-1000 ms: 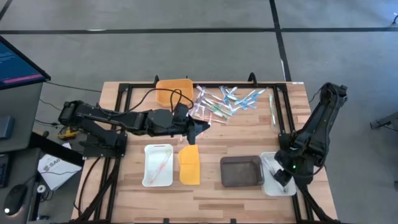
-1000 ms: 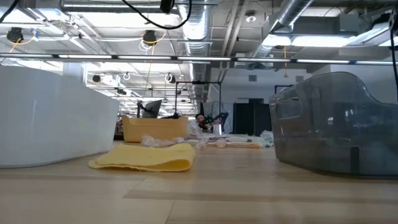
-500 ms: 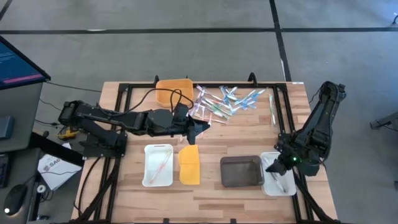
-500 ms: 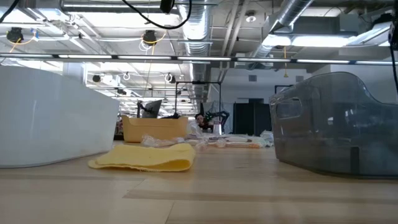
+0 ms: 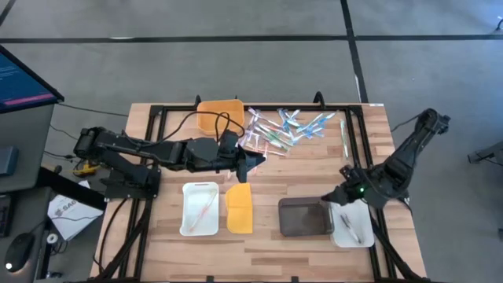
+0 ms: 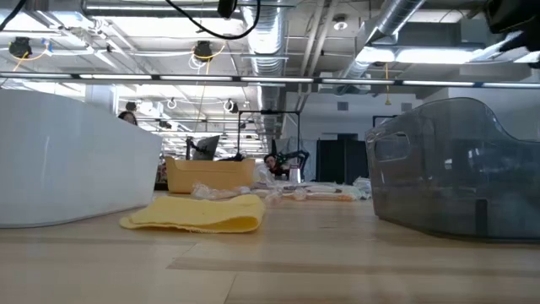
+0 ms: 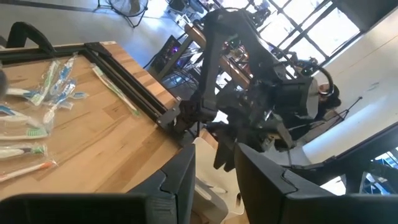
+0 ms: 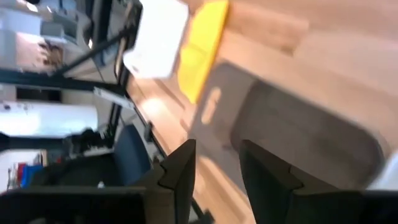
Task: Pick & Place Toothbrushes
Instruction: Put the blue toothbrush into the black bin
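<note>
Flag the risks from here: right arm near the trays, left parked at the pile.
1. The right gripper hangs empty, fingers apart, over the gap between the grey tray and the white tray on the right; a low sweep could clip a rim.
2. The toothbrushes lie heaped and overlapping, so a grasp may lift several or none.
3. The left gripper sits at the pile's edge; both arms reaching there could collide.

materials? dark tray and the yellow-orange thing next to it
Dark tray: probably tinted translucent plastic, glossy; the low view shows the room through its wall. Yellow-orange thing: seems folded soft cloth, matte; its edge looks wavy in the low view.
</note>
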{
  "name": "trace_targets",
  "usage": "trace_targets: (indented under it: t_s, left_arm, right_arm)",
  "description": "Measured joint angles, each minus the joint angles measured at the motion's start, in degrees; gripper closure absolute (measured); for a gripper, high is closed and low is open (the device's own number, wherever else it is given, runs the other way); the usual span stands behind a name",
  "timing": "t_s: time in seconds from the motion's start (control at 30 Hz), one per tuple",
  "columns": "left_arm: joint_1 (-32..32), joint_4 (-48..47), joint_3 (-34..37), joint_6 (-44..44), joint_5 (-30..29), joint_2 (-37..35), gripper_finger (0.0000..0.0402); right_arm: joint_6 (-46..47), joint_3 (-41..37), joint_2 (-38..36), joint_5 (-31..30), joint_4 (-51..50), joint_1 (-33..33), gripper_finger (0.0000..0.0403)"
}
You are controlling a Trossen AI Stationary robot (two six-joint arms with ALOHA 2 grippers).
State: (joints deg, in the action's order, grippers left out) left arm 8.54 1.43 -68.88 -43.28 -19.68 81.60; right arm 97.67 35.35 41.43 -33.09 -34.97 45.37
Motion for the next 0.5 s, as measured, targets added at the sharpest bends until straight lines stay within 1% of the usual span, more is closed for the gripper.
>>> trace_targets:
  t_s: [0.2, 0.33, 0.5]
  left_arm:
    - [-0.3, 0.0, 0.0, 2.4, 0.0, 0.0, 0.0294]
    - [-1.2, 0.0, 0.0, 4.3, 0.4, 0.0, 0.0294]
    - [-3.4, -0.1, 0.0, 6.4, 4.1, 0.0, 0.0294]
  right_arm:
    - [-7.0, 0.0, 0.0, 0.0, 4.9, -7.7, 0.0282]
    - [-9.8, 0.0, 0.0, 0.1, 7.0, -12.4, 0.0282]
    - [-11.3, 0.0, 0.0, 1.7, 7.6, -18.7, 0.0282]
